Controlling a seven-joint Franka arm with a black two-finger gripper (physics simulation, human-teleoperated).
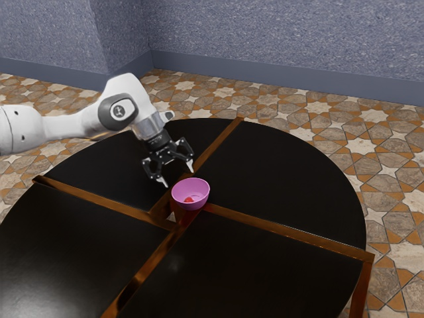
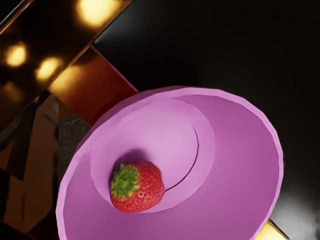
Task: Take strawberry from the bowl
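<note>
The black gripper (image 1: 177, 175) is open in the exterior view, its two fingers spread wide with nothing between them. It hangs just above and to the exterior view's left of the pink bowl (image 1: 199, 192). Inside the bowl, low down, a bit of the red strawberry (image 1: 189, 199) is visible. From the wrist view, the strawberry (image 2: 139, 188) lies on its side on the bottom of the bowl (image 2: 240, 150), its green leafy top showing. The bowl stands upright near the middle of the table, and the gripper is apart from it.
The round black table (image 1: 278, 179) is crossed by brown wooden strips (image 1: 291, 232) that meet near the bowl. A small gap in the tabletop lies beside the bowl, toward the exterior view's left. Patterned floor tiles (image 1: 397, 165) surround the table.
</note>
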